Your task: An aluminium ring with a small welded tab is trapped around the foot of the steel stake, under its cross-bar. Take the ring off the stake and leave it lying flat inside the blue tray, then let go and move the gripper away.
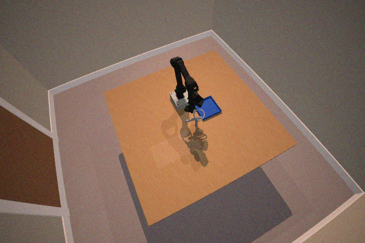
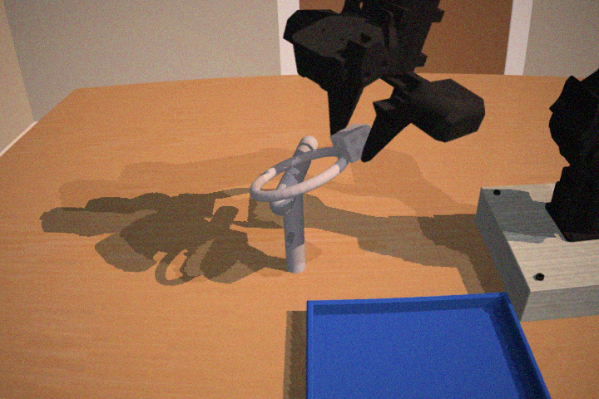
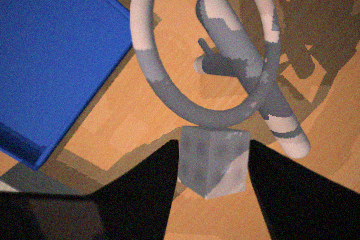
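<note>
My gripper (image 1: 192, 112) (image 2: 349, 145) (image 3: 211, 147) is shut on the ring's grey block-shaped tab (image 2: 353, 142) (image 3: 213, 162). The aluminium ring (image 1: 204, 114) (image 2: 326, 177) (image 3: 158, 82) is held in the air, tilted, its far side lower than the tab. It crosses in front of the cross-bar (image 2: 288, 180) (image 3: 238, 50) in the exterior view and the wrist view; whether they touch I cannot tell. The steel stake (image 1: 196, 123) (image 2: 294, 235) stands upright, its foot bare of the ring. The blue tray (image 1: 210, 107) (image 2: 403, 303) (image 3: 38, 65) is empty.
The arm's pale base block (image 1: 175, 100) (image 2: 568, 263) stands behind the tray's corner on the wooden table (image 1: 231, 143) (image 2: 74, 329). The stake stands just off the tray's other side. A small peg (image 3: 203, 46) shows beside the cross-bar in the wrist view.
</note>
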`<state>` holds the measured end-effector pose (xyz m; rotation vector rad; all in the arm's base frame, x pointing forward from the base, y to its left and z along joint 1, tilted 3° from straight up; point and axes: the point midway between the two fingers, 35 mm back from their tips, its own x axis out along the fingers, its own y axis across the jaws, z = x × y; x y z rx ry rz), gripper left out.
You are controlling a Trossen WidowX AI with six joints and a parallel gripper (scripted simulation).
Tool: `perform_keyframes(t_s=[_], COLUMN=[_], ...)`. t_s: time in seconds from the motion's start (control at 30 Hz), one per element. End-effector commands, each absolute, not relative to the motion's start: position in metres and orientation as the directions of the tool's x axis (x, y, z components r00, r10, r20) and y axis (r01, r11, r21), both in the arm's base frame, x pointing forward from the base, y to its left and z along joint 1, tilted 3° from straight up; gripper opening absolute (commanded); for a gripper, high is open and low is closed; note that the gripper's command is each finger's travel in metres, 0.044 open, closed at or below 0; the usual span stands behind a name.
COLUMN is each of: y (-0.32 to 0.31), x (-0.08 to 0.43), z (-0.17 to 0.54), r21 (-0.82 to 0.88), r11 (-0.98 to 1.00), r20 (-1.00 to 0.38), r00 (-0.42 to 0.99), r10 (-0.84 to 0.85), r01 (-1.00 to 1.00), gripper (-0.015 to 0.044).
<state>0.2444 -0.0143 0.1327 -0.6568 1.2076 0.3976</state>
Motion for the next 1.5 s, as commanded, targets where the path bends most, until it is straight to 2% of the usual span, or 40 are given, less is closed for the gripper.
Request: perform_keyframes(t_s=[0.0, 0.73, 1.47], y=[-0.011, 0.006, 0.024], x=[0.242, 0.234, 0.232], z=[0.132, 0.139, 0.160], r21=[-0.254, -0.376, -0.544], r11=[0.791, 0.884, 0.838], r20=[-0.952, -0.920, -0.800], r00=[0.288, 0.223, 0.283], r10=[-0.103, -0.322, -0.528], r01=[-0.557, -0.277, 0.026], gripper=[0.0000, 0.0000, 0.0000])
